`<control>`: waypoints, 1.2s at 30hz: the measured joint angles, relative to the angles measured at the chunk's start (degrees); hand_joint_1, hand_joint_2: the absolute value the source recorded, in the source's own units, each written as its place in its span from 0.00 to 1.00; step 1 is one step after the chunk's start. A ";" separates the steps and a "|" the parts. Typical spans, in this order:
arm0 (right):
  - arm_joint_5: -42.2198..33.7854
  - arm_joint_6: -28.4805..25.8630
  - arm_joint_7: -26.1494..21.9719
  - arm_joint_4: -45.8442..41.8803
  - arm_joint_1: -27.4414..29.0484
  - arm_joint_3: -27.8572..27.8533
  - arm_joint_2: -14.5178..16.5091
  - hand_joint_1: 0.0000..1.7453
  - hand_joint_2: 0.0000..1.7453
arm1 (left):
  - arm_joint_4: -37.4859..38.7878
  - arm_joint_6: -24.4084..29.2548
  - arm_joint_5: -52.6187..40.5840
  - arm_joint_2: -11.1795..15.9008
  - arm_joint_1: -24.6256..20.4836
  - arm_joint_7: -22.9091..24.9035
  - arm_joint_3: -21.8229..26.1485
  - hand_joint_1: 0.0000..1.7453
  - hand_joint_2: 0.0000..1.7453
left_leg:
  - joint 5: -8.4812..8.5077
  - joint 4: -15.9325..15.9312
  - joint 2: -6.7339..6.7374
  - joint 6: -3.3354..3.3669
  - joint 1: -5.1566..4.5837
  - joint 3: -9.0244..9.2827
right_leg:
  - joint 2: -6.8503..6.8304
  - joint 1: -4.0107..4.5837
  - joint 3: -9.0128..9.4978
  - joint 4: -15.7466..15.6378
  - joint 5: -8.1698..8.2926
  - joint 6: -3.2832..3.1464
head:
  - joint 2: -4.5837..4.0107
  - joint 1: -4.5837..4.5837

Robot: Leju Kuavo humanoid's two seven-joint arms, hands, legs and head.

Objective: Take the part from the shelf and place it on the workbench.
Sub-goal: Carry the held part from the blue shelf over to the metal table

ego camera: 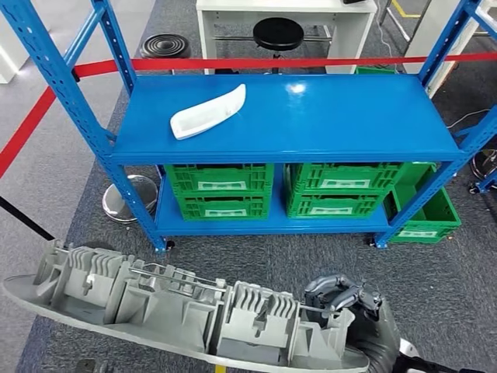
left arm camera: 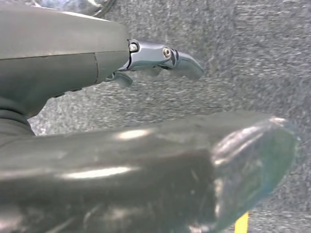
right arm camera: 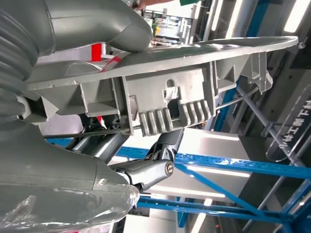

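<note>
Right hand (ego camera: 342, 299) grips the long grey part (ego camera: 175, 311) at its 3 o'clock end, fingers curled over the ribbed edge. Part stretches toward 9 o'clock, off the blue shelf (ego camera: 328, 116). Left hand (left arm camera: 161, 56) hangs empty, fingers apart.

A workshop or factory floor — a blue perforated-steel shelf rack (ego camera: 281, 116) holds green plastic crates (ego camera: 221, 190) on its lower level, red barrier tape (ego camera: 293, 62) runs across grey carpet (ego camera: 53, 155), and black round stools (ego camera: 278, 33) stand by a white bench (ego camera: 352, 15).
</note>
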 joint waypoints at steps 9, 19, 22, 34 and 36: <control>2.20 -0.64 -1.80 -1.82 0.26 -0.46 -0.51 1.00 1.00 | 0.00 0.51 0.19 0.69 0.33 1.63 0.33 0.00 0.00 | -5.36 6.77 -0.10 -2.78 0.15 -3.94 | -0.20 0.08 4.31 -11.59 1.51 -2.65 | -0.01 -0.39; 2.84 -0.93 -2.01 -2.66 0.75 -1.25 -1.37 1.00 1.00 | 0.00 0.62 0.23 0.76 -0.32 2.64 0.83 0.00 0.00 | -6.16 -0.87 -0.27 -1.74 -0.08 8.00 | -0.28 0.28 -2.28 -11.07 7.73 -1.16 | -0.01 -0.50; 2.87 -1.05 -2.19 -2.76 0.67 -1.54 -1.77 1.00 1.00 | 0.00 0.60 0.16 0.55 -0.28 5.07 0.98 0.00 0.00 | -4.79 -0.98 -0.09 -0.30 -0.10 6.59 | -0.16 0.05 -3.23 -10.53 7.34 -0.21 | -0.01 -0.42; -0.97 -0.14 1.46 -3.90 0.57 -4.98 -4.93 1.00 1.00 | 0.25 2.32 -3.20 -3.63 0.03 31.16 1.12 0.00 0.00 | 2.02 0.08 -0.19 -0.71 -0.31 -1.16 | 0.10 0.17 7.29 -11.51 -1.00 0.20 | 0.01 -0.04; -0.64 -0.01 1.34 -4.58 1.59 -5.75 -5.42 1.00 1.00 | 0.29 2.74 -3.39 -4.10 0.21 31.57 1.11 0.00 0.00 | 2.50 0.14 -0.25 -1.35 -0.24 -1.59 | 0.13 0.17 6.26 -11.46 -0.35 -0.65 | 0.00 -0.04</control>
